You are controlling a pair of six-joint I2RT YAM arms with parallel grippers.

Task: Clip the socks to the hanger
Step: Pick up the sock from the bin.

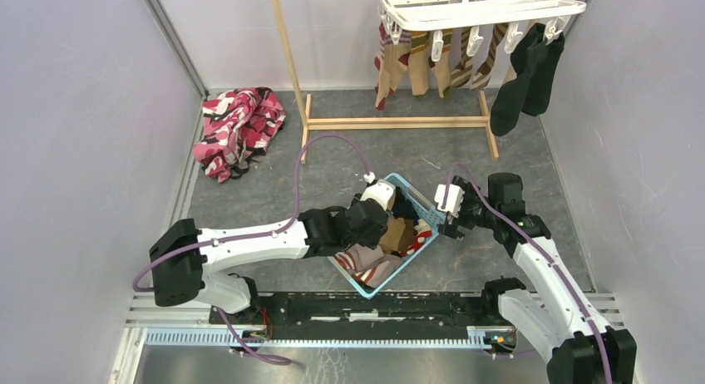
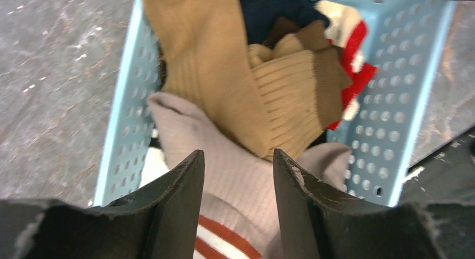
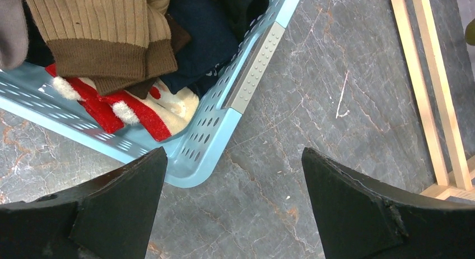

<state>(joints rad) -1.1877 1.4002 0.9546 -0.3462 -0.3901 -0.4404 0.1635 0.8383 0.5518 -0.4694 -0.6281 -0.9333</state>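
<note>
A light blue basket [image 1: 430, 208] holds loose socks: a tan one [image 2: 207, 63], a brown-cuffed one [image 3: 101, 29], a red and white one [image 3: 134, 110] and a grey sock with a red-white striped cuff [image 2: 235, 183]. My left gripper [image 2: 238, 158] is moving above the socks in the basket, jaws partly apart, with nothing between the fingers yet. My right gripper [image 3: 232, 155] hangs wide open over the floor by the basket's right corner, holding nothing. The white hanger [image 1: 474, 6] at the top right carries several clipped socks [image 1: 432, 60], two of them black [image 1: 528, 81].
The hanger hangs on a thin wooden stand [image 1: 391, 122], whose base bars run along the floor beyond the basket [image 3: 431, 102]. A pink, red and black cloth [image 1: 237, 126] lies at the back left. Walls close both sides.
</note>
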